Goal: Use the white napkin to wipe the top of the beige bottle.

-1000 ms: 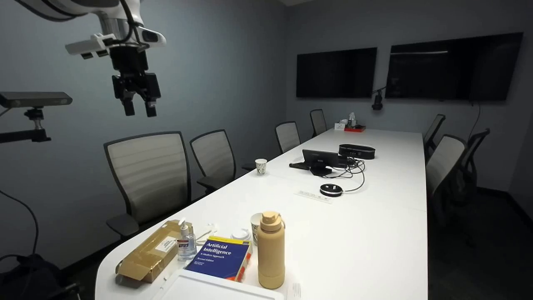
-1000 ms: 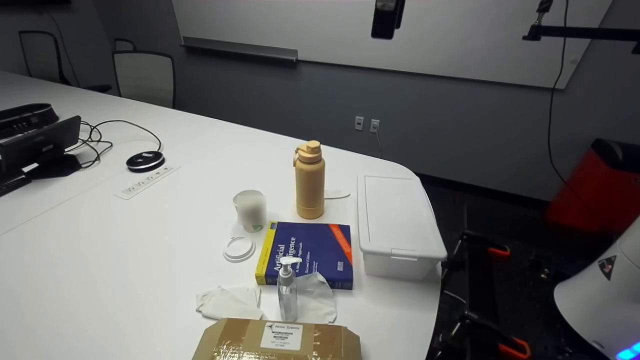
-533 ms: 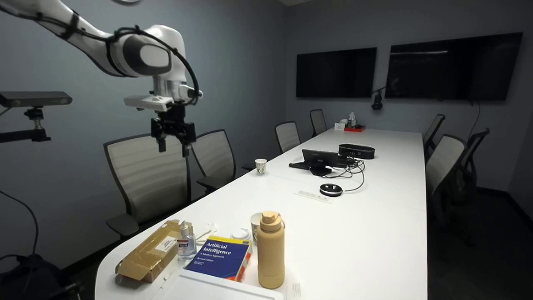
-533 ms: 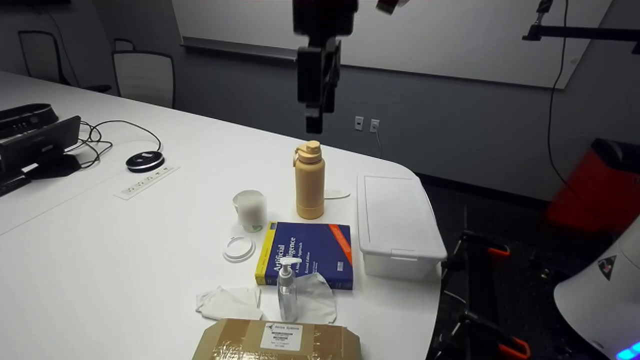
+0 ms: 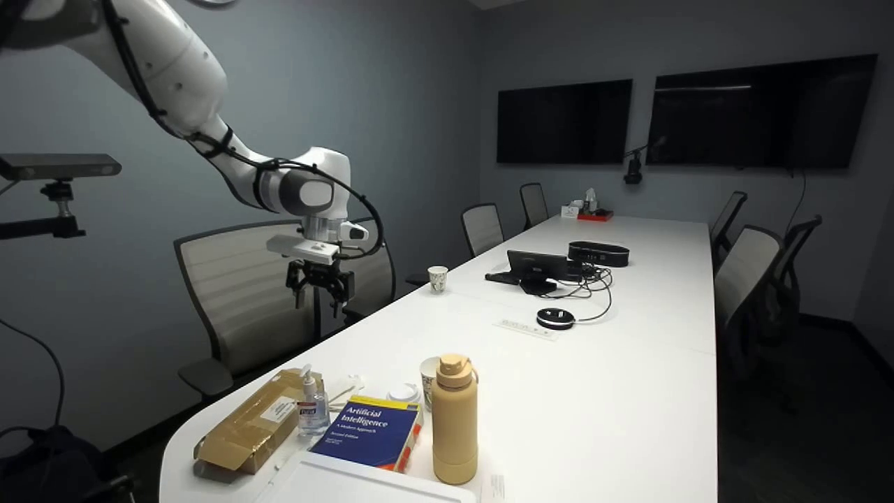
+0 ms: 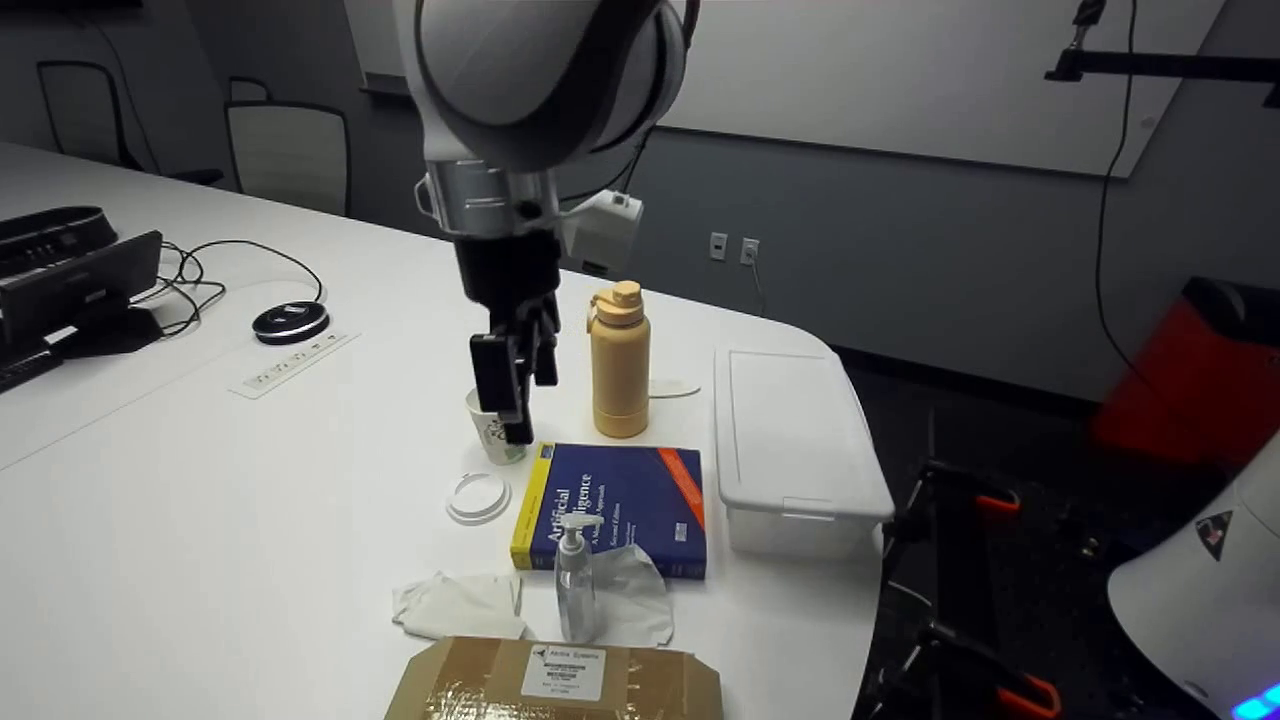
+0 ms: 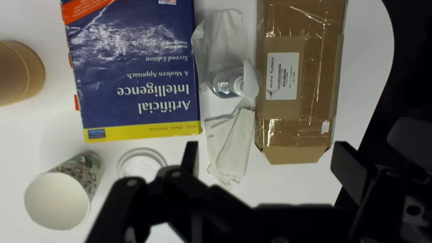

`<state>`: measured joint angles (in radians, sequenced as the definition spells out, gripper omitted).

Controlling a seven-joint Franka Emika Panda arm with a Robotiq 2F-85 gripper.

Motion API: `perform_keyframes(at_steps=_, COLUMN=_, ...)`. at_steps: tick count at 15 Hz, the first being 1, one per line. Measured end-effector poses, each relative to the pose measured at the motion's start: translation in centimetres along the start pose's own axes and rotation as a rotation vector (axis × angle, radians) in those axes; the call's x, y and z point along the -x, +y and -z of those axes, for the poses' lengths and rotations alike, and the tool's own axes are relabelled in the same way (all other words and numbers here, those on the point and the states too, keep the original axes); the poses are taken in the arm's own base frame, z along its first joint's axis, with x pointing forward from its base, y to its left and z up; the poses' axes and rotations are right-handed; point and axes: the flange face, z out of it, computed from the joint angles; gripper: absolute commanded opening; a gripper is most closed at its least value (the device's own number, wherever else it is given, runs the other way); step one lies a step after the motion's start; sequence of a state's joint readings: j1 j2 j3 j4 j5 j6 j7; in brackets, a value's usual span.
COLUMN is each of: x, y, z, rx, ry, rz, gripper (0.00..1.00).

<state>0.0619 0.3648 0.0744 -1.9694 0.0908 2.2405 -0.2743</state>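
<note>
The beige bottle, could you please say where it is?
In an exterior view, the beige bottle stands behind the blue book, right of the paper cup, left of the white box.

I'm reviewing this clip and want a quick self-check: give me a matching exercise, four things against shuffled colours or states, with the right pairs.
1. gripper
2. beige bottle
3. book
4. cardboard box

A. blue, lying flat
B. brown, with a white label
C. open, in mid-air
D. standing upright, capped

Right pairs: 1-C, 2-D, 3-A, 4-B

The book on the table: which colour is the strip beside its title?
Yellow. The strip shows best in the wrist view.
</note>
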Motion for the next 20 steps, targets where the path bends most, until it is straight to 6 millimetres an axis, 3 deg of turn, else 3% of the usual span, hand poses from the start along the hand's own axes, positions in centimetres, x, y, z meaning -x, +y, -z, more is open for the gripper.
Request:
perform_keyframes(at_steps=5, x=-5.3, y=0.1, z=-5.6, rx=-0.029, ry=-0.004, rz=0.033, gripper=1.00)
perform_keyframes(at_steps=10, x=-7.8, y=0.0, z=-10.9, rx=-0.098, ry=-0.049, rz=0.034, gripper=1.00)
perform_keyframes(at_steps=16, x=-8.4, y=0.2, z=-9.6, rx=-0.180, ry=-0.067, rz=0.060, gripper=1.00)
perform_keyframes(at_steps=20, x=-8.4, y=0.5, z=-10.8, rx=-0.172, ry=-0.082, rz=0.057, gripper=1.00)
